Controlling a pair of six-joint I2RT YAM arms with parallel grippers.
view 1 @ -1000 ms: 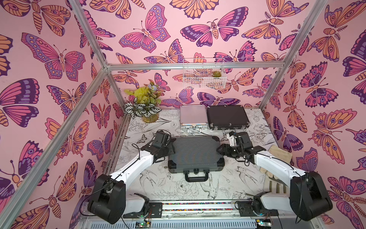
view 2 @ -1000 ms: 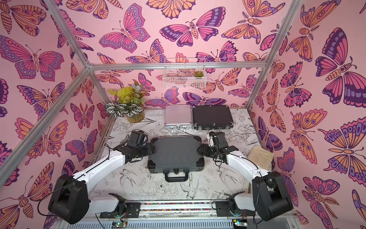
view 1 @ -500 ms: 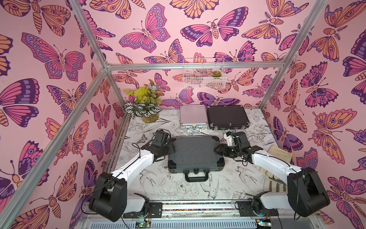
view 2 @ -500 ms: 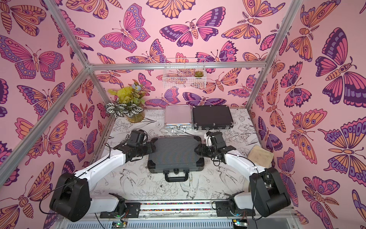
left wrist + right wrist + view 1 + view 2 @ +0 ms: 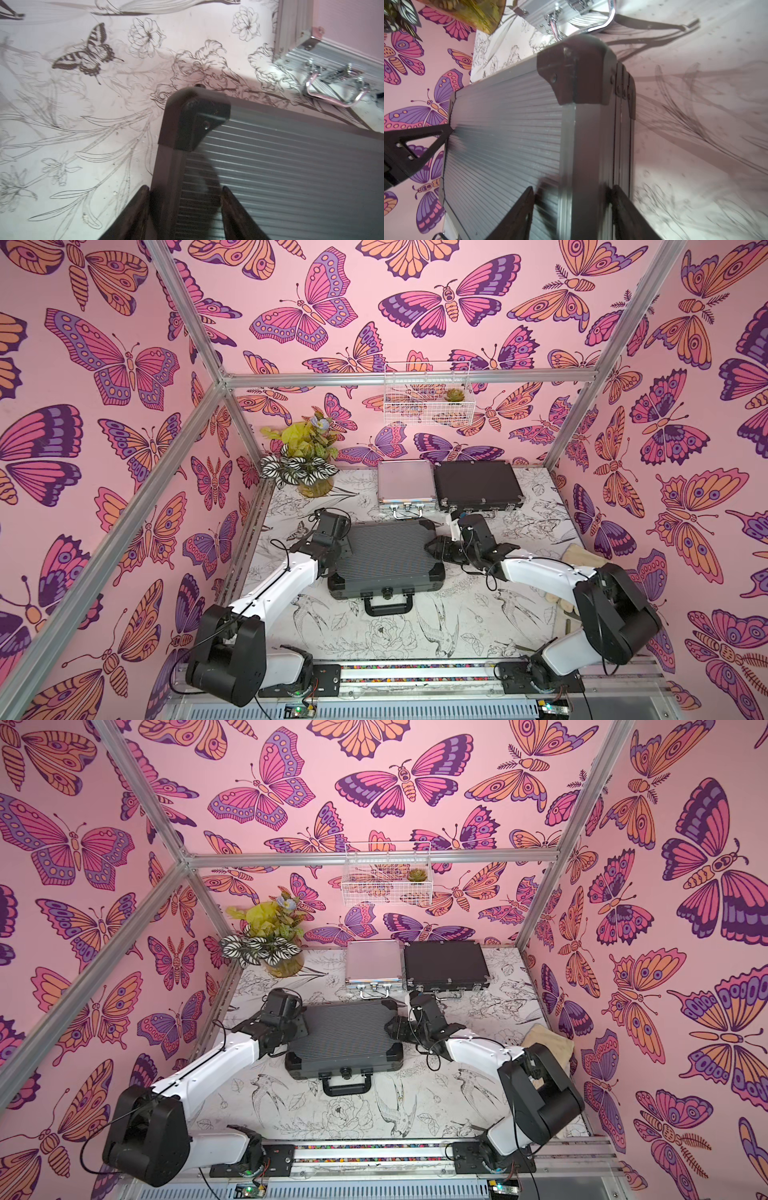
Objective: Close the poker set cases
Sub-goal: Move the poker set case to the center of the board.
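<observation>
Left wrist view: the left gripper (image 5: pixel 184 192) stands partly spread astride the left short edge of the large ribbed case (image 5: pixel 280 176), one finger outside the wall, one over the lid. The right gripper (image 5: pixel 572 192) brackets the opposite edge, about as wide. In a top view the large ribbed case (image 5: pixel 386 556) lies flat between them, lid down, long axis running gripper to gripper, handle (image 5: pixel 388 605) toward the robot; neither arm looks nearer. Behind it, side by side, the small silver case (image 5: pixel 405 485) and medium black case (image 5: pixel 476 483) lie closed.
</observation>
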